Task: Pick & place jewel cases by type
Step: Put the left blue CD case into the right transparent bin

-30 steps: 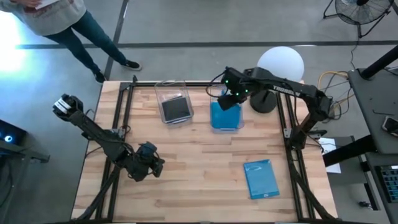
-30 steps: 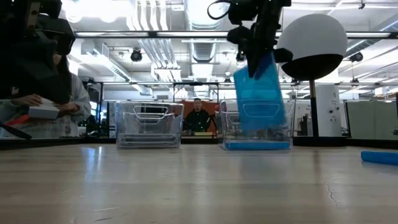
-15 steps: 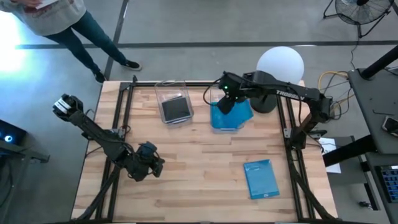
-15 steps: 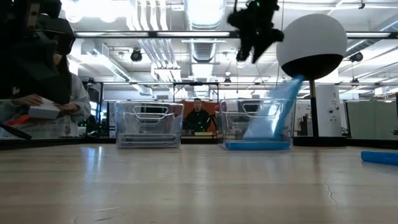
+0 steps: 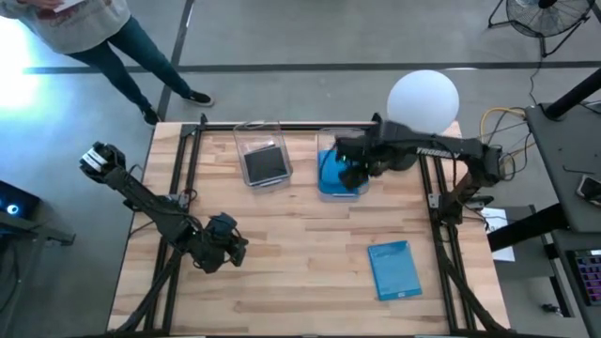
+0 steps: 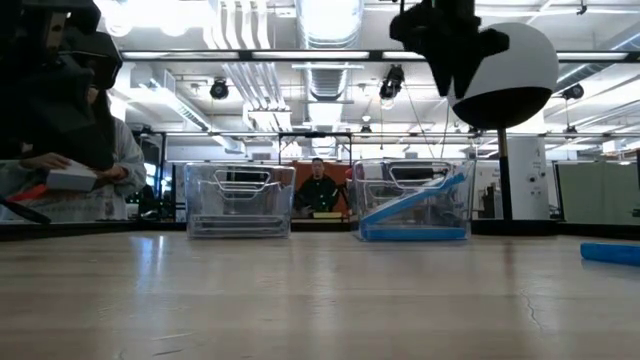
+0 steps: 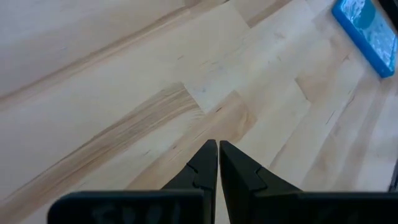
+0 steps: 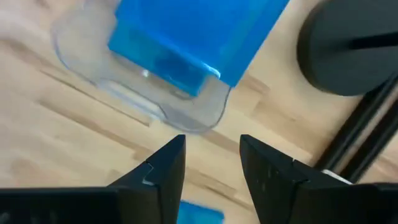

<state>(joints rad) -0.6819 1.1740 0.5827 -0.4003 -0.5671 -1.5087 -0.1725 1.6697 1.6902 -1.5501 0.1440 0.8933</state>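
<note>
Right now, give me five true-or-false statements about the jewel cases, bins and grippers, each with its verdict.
1. The right gripper is open and empty. True.
2. A translucent blue jewel case leans tilted inside the right clear plastic bin. True.
3. The left clear plastic bin holds blue cases. False: it holds a dark grey jewel case.
4. The left gripper grips a case. False: it is shut on nothing.
5. One flat blue jewel case lies on the wooden table. True.

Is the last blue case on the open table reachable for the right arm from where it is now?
Probably yes. The blue case lies flat on bare wood on the right arm's side, with nothing on or beside it. The right gripper is open and empty above the blue bin, so it is free.
</note>
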